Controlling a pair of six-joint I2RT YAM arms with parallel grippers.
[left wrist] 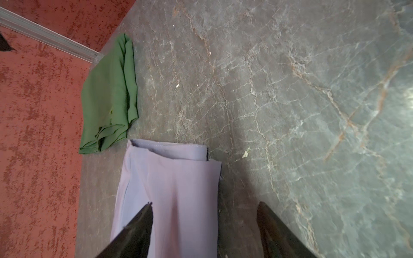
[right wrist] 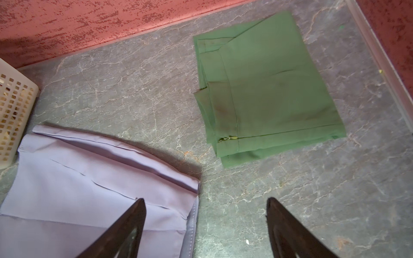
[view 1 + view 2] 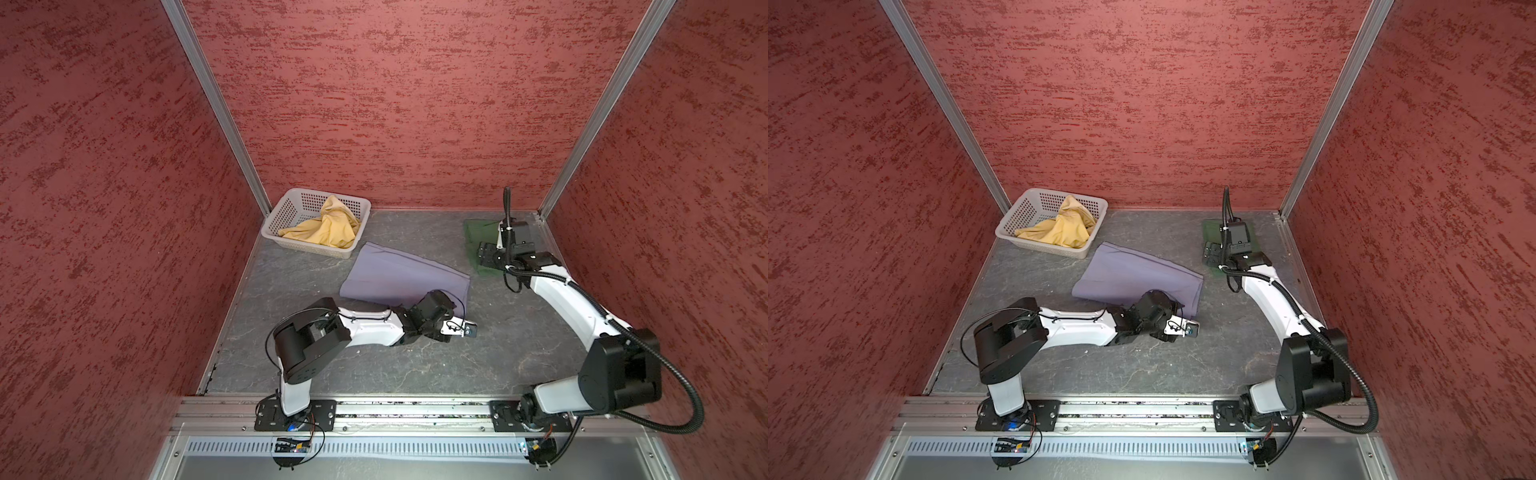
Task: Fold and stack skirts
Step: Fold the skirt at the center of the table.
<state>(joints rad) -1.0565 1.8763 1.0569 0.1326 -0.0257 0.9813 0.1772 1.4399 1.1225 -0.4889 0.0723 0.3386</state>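
Observation:
A pale lavender-grey skirt [image 3: 399, 278] lies flat mid-table. My left gripper [image 1: 205, 203] is open low over its near right corner, one finger [image 1: 143, 221] above the cloth and the other over bare table. In both top views the wrist [image 3: 432, 309] hides those fingers. A dark green skirt [image 2: 268, 93] lies folded at the back right. My right gripper [image 3: 486, 253] hovers open above the green skirt's near edge and holds nothing. A mustard yellow skirt [image 3: 328, 228] sits crumpled in the basket.
The white perforated basket [image 3: 276, 216] stands in the back left corner, close to the lavender skirt's far end. Red walls close in the back and both sides. The grey marble-patterned table [image 3: 415, 365] shows bare in front of the skirts.

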